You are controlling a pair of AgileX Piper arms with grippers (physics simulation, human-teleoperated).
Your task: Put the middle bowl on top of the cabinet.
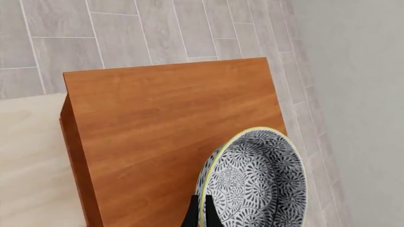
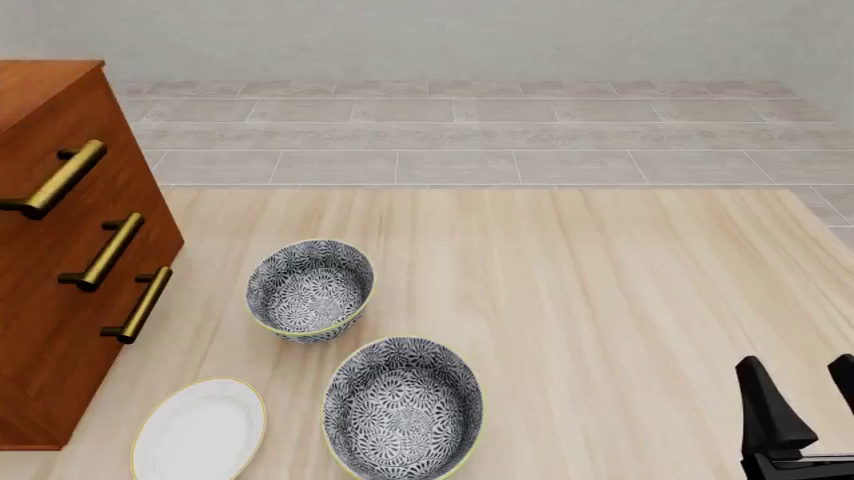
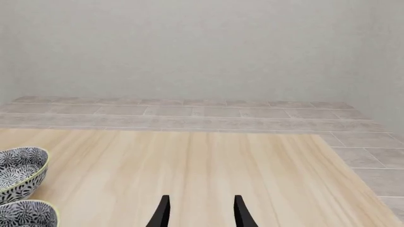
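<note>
In the left wrist view, my left gripper (image 1: pixel 202 216) is shut on the pale-yellow rim of the middle bowl (image 1: pixel 260 182), which has a black-and-white floral pattern. The bowl sits tilted over one corner of the reddish-brown top of the cabinet (image 1: pixel 161 125). I cannot tell whether it touches the wood. In the front view the cabinet (image 2: pixel 60 250) stands at the far left with its three brass handles showing. The left gripper and the held bowl are out of that view. My right gripper (image 2: pixel 807 400) is open and empty low at the table's right, and the right wrist view shows its spread fingers (image 3: pixel 162 213).
Two more patterned bowls rest on the light wooden table (image 2: pixel 614 300): one (image 2: pixel 310 288) close to the cabinet, and one (image 2: pixel 403 407) nearer the front edge. A flat white plate (image 2: pixel 200 430) lies at the front left beside the cabinet. Grey tiled floor and a wall lie beyond.
</note>
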